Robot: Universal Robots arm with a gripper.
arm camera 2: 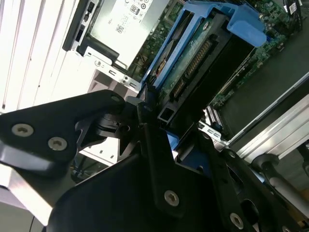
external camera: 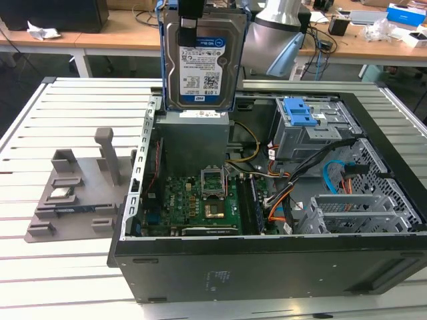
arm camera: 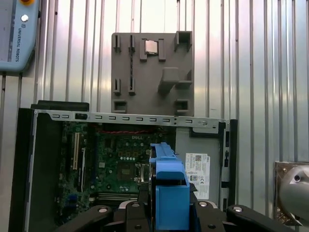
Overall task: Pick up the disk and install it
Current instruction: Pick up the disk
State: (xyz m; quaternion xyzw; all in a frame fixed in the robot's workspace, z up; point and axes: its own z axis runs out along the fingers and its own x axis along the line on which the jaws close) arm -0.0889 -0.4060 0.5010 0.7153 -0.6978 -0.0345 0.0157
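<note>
Where the exterior view looks across the open computer case [external camera: 267,267], we see the disk [external camera: 203,63] hanging upright in the air. It is above the far part of the case, toward the exterior view's left, with its blue-and-white label facing the camera. The gripper [external camera: 190,23] comes down from above, and its fingers are clenched on the disk's top edge, over the blue carrier [external camera: 162,60] that frames the drive. The disk's lower edge sits just above the grey power supply [external camera: 193,137], and we cannot tell whether the two touch. To the exterior view's right of the disk stands the grey drive cage [external camera: 313,137] with its blue latch [external camera: 300,113]; the disk is outside that cage. Nearer to us inside the case lies the green motherboard [external camera: 193,200] with its processor socket [external camera: 213,180], and orange cables [external camera: 280,205] run toward the exterior view's right.

In the second wrist view we look along the black fingers [arm camera 2: 152,145] as they clamp the carrier, and the drive's connector edge [arm camera 2: 195,58] shows between the blue rails. In the first wrist view the carrier's blue end [arm camera: 169,188] juts out from the gripper above the motherboard.

The case rests on a slatted metal table [external camera: 67,100]. Beside the case, at the exterior view's left, lies a grey parts fixture [external camera: 73,193] that holds a small silver chip [external camera: 61,194].
</note>
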